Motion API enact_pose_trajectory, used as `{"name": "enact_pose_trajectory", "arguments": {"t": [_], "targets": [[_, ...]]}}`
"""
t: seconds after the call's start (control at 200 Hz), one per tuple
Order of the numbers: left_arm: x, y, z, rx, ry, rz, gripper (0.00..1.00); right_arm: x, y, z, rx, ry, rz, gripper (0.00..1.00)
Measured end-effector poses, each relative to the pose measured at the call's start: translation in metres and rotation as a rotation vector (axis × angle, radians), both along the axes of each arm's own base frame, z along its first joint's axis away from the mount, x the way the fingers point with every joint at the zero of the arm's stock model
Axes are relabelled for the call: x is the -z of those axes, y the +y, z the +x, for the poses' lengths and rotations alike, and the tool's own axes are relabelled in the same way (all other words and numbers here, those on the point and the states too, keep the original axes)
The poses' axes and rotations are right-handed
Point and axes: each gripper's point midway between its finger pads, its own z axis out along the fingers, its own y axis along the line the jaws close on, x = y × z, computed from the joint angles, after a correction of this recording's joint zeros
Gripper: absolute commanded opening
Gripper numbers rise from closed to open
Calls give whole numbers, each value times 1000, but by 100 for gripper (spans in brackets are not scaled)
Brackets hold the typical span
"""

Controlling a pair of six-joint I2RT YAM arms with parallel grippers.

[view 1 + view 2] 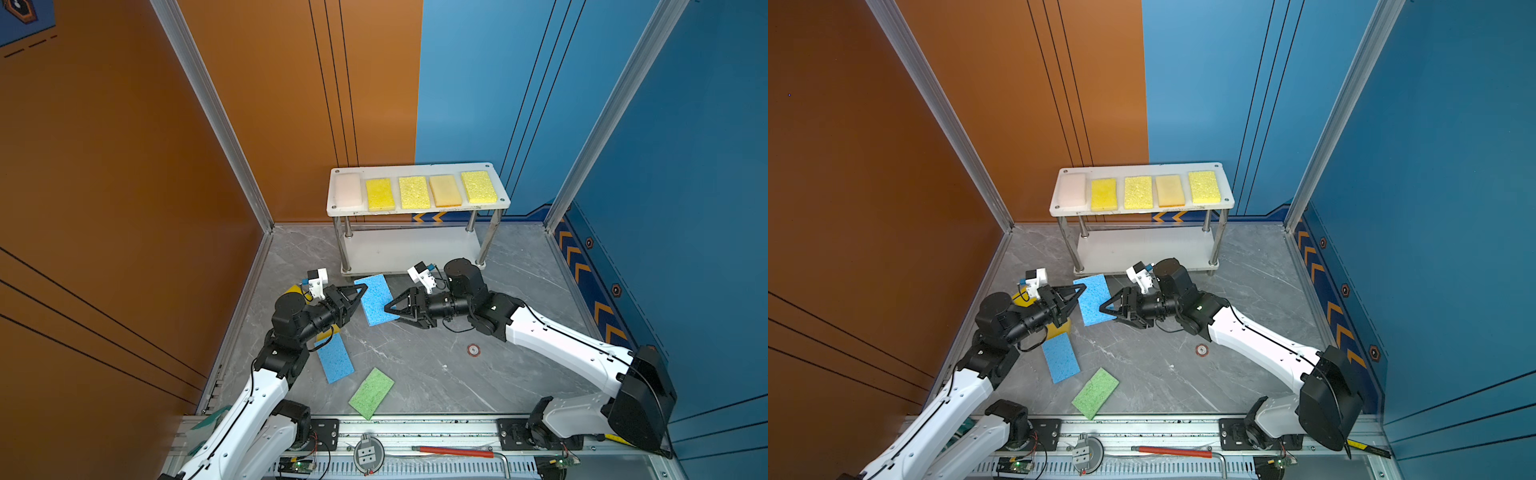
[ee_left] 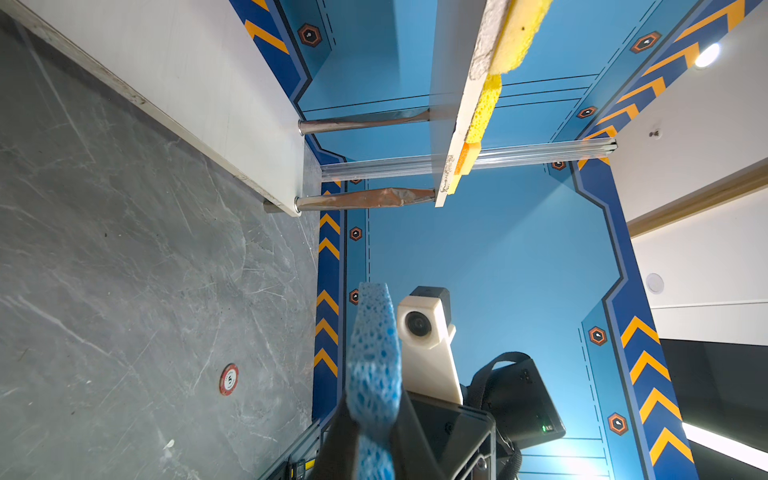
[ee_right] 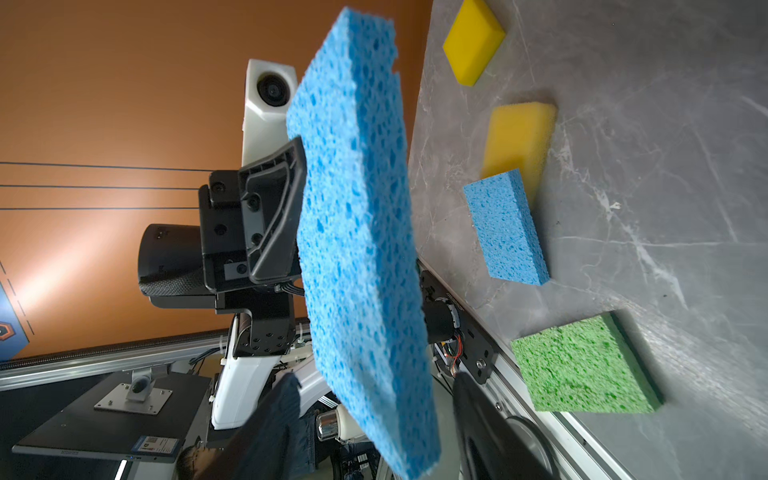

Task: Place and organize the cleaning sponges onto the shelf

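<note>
the left gripper is clenched on the lifted blue sponge, gripping its left side and holding it off the tabletop, in front of the shelf. the right gripper is released. in the right wrist view its dark fingers are blurred and cut off, and they stand apart on either side of that sponge's near end. whether they brush it is hard to tell.

the shelf stands at the tabletop's far edge. its top board carries a pale sponge at the left end, then four yellow sponges in a row. a second blue sponge lies near the left edge, partly under the left arm. a green sponge lies by the near edge. two more yellow sponges near the left edge show only as slivers in both top views.
</note>
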Motion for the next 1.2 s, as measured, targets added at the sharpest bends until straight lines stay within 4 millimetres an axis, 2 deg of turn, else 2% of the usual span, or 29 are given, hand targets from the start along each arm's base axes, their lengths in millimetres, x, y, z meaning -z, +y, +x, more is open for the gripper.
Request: {"name": "enact_pose_trajectory", "arguments": {"t": [0.275, 0.511, 0.626, 0.726, 0.896, 0.951, 1.026, 1.101, 1.131, 1.201], "targets": [[-13, 4, -6, -16, -36, -25, 14, -6, 4, -1, -1, 1, 24, 35], [-11, 5, -5, -22, -35, -26, 14, -6, 3, -1, 0, 1, 24, 18], [-10, 5, -5, -22, -31, -24, 15, -6, 3, -1, 0, 1, 24, 14], [-9, 5, -4, -22, -29, -21, 26, -6, 3, 0, 5, 0, 22, 14], [6, 6, -6, -24, 11, 30, 69, -6, 0, 4, 23, -1, 18, 13], [14, 7, -9, -22, 37, 67, 78, -5, -4, 8, 40, -4, 16, 13], [21, 8, -12, -17, 69, 126, 85, -5, -11, 13, 69, -10, 13, 13], [23, 11, -17, -13, 92, 181, 85, -5, -18, 20, 98, -15, 7, 13], [23, 13, -20, -14, 95, 202, 92, -4, -21, 23, 112, -16, 2, 13], [25, 19, -26, -19, 106, 246, 94, 0, -29, 31, 145, -15, -13, 13]]}}
